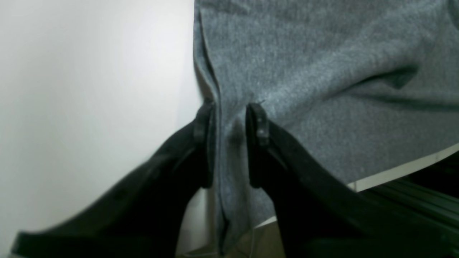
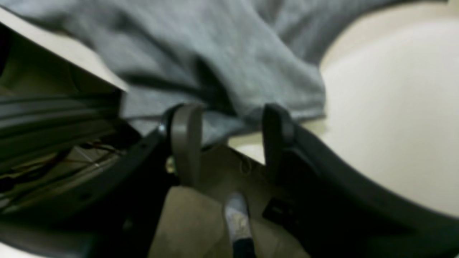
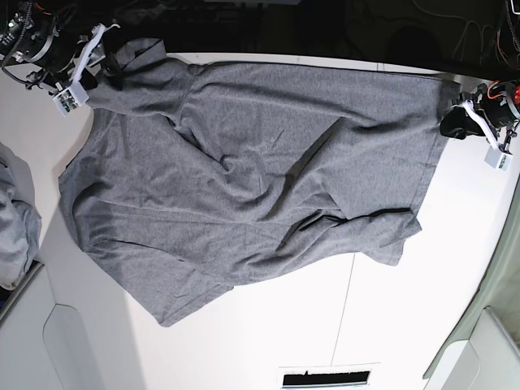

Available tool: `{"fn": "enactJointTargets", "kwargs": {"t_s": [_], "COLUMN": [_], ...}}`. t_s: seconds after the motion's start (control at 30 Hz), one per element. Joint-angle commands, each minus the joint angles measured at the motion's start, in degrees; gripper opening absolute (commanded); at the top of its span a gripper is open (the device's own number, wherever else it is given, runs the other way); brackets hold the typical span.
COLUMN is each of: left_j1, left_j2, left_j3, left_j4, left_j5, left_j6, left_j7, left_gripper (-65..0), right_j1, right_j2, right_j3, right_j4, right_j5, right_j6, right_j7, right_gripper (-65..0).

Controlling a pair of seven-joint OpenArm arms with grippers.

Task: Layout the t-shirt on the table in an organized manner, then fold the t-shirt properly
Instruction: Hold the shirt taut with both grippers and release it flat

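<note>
The grey t-shirt lies spread but creased across the white table, with a sleeve pointing to the near left. My left gripper is at the shirt's far right corner. In the left wrist view it is part open around a fold of the t-shirt at the table's edge. My right gripper is at the shirt's far left corner. In the right wrist view it stands open, fingers well apart, with the t-shirt's edge reaching between the tips.
A paler cloth heap lies at the table's left edge. A thin dark seam crosses the table, and a dark slot sits at the near edge. The floor shows beyond the far table edge under both grippers.
</note>
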Motion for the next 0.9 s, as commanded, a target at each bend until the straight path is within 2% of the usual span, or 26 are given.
{"fn": "enactJointTargets", "kwargs": {"t_s": [0.0, 0.03, 0.17, 0.23, 0.37, 0.43, 0.53, 0.57, 0.67, 0.7, 0.8, 0.87], "left_j1": [-0.31, -0.31, -0.31, -0.28, -0.31, -0.28, -0.26, -0.28, -0.28, -0.28, -0.28, -0.28], "left_j2": [-1.25, -1.25, -1.09, -1.03, -0.92, -0.94, -0.92, -0.92, -0.92, -0.92, -0.92, -0.92], "left_j3": [-0.50, -0.50, -0.50, -0.50, -0.50, -0.50, -0.50, -0.50, -0.50, -0.50, -0.50, -0.50], "left_j4": [0.81, 0.81, 0.81, 0.81, 0.81, 0.81, 0.81, 0.81, 0.81, 0.81, 0.81, 0.81], "left_j5": [-0.83, -0.83, -0.81, -0.83, -0.85, -0.85, -0.83, -0.85, -1.07, -1.07, -1.16, -1.20], "left_j6": [-0.68, -0.68, -0.68, -0.68, -0.68, -0.68, -0.68, -0.68, -0.68, -0.68, -0.66, -0.66], "left_j7": [-0.81, -0.81, -0.79, -0.81, -0.81, -0.79, -0.55, -0.52, -0.55, -0.55, -0.55, -0.55], "left_gripper": [-48.1, -48.1, -48.1, -48.1, -48.1, -48.1, -48.1, -48.1, -48.1, -48.1, -48.1, -48.1], "right_j1": [0.13, 0.15, 0.13, 0.17, 1.66, 2.93, 4.33, 4.70, 5.97, 6.49, 7.30, 7.43], "right_j2": [0.74, 0.74, 0.74, 0.74, 0.74, 0.72, 0.72, 0.72, 0.72, 0.72, 0.72, 0.72], "right_j3": [0.42, 0.42, 0.42, 0.42, 0.42, 0.39, 0.39, 0.37, 0.37, 0.37, 0.37, 0.37], "right_j4": [0.11, -0.37, -0.92, -0.96, -2.12, -3.61, -5.38, -5.92, -7.56, -8.22, -9.57, -9.86], "right_j5": [0.70, 0.66, 0.66, 0.39, -1.01, -1.01, -0.11, 0.26, 0.44, 0.44, 0.46, 0.46], "right_j6": [-0.04, -0.04, -0.24, -0.24, -0.24, -0.24, -0.20, -0.20, -0.20, -0.22, -0.17, -0.20], "right_j7": [1.38, 1.55, 2.95, 4.31, 5.01, 5.01, 5.03, 5.07, 5.44, 5.49, 5.35, 5.18], "right_gripper": [-37.4, -39.5, -59.5, -61.8, -61.7, -56.8, -39.5, -35.5, -35.0, -36.9, -53.8, -62.5]}}
